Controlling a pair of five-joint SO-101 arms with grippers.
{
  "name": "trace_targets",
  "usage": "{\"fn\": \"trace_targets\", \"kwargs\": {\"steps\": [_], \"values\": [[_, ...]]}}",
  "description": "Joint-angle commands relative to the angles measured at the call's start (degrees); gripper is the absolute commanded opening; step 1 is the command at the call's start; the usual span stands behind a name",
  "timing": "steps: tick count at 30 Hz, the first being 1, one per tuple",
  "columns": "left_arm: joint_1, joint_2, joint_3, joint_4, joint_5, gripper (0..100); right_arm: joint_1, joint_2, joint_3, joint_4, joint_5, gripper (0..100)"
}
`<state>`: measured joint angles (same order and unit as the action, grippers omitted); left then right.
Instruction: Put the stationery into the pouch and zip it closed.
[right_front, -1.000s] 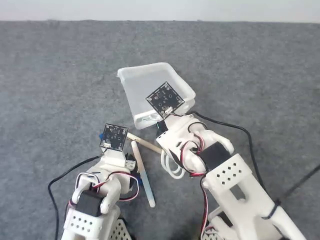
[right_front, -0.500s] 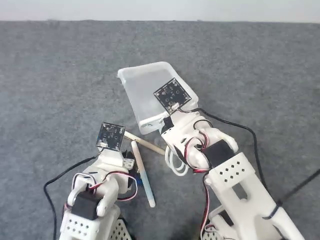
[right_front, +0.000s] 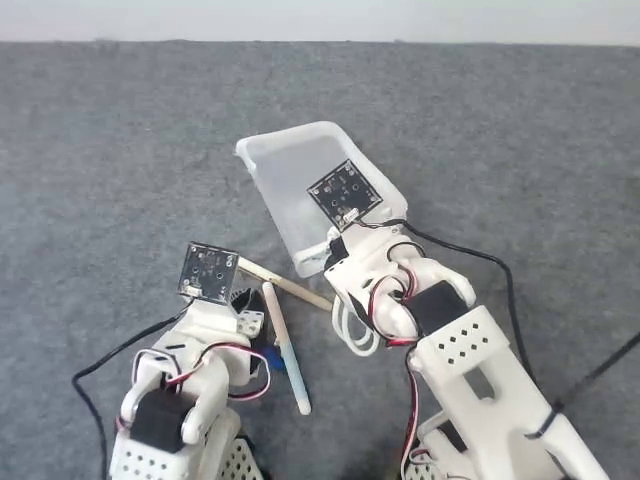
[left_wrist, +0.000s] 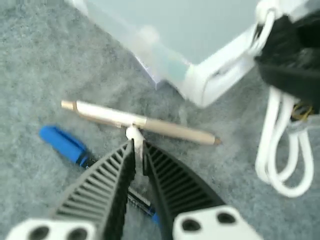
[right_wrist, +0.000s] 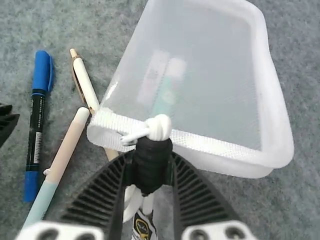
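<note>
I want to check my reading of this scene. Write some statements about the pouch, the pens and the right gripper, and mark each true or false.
1. The right gripper is shut on the zipper pull of the pouch. True.
2. The blue marker is inside the pouch. False: it lies on the grey mat, outside.
3. The beige pen and the pale pen lie on the grey mat. True.
4. The pouch is black. False: it is translucent white.

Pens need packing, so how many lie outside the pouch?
3: a blue marker, a tan pen running under the pouch, a pastel pen beside the marker. Faint shapes inside the pouch may be more.
</note>
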<state>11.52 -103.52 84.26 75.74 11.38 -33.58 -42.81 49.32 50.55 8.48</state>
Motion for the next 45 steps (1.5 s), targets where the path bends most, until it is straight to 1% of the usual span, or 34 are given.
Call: {"fn": "trace_targets", "kwargs": {"steps": [1,6,9,14,16,20,24,26,28,33,35,41,45], "values": [[0.3,-0.8,-3.6,-4.3,-0.3,8,0.7,-2.7,-0.7,-1.4,0.4,0.6],[0.3,-0.8,-3.6,-4.1,0.2,28,0.7,-2.6,-0.7,-1.4,0.4,0.6],[0.3,-0.8,-3.6,-4.1,0.3,34,0.7,-2.6,-0.7,-1.5,0.4,0.6],[0.3,-0.8,-3.5,-5.1,0.3,34,0.7,-2.5,-0.7,-1.5,0.4,0.6],[-0.2,-0.8,-2.8,-7.6,0.7,34,0.7,-2.6,-0.7,-1.5,0.4,0.6],[-0.3,-0.8,2.6,-15.7,3.2,34,0.7,-2.6,-0.7,-1.4,0.4,0.6],[-0.3,-0.8,9.8,-25.3,2.9,34,0.7,-2.6,-0.7,-1.4,0.4,0.6],[-0.3,-0.8,12.3,-28.0,0.2,34,0.7,-2.6,-0.7,-1.4,0.4,0.6],[-0.5,-0.7,12.4,-27.8,-1.9,34,0.7,-2.6,-0.7,-1.4,0.4,0.6],[-6.9,-0.8,12.3,-29.3,-1.5,34,0.7,-2.6,-0.7,-1.2,0.4,0.6],[-8.3,-0.8,12.3,-29.4,-1.6,34,0.7,-2.6,-0.7,-1.2,0.4,0.6],[-8.2,-0.5,12.3,-28.2,-1.7,34,0.5,-2.6,-0.7,-1.1,0.4,0.6],[-6.4,-0.6,12.3,-26.0,-1.8,34,-2.1,-2.6,-0.7,-1.4,0.4,0.6]]}}
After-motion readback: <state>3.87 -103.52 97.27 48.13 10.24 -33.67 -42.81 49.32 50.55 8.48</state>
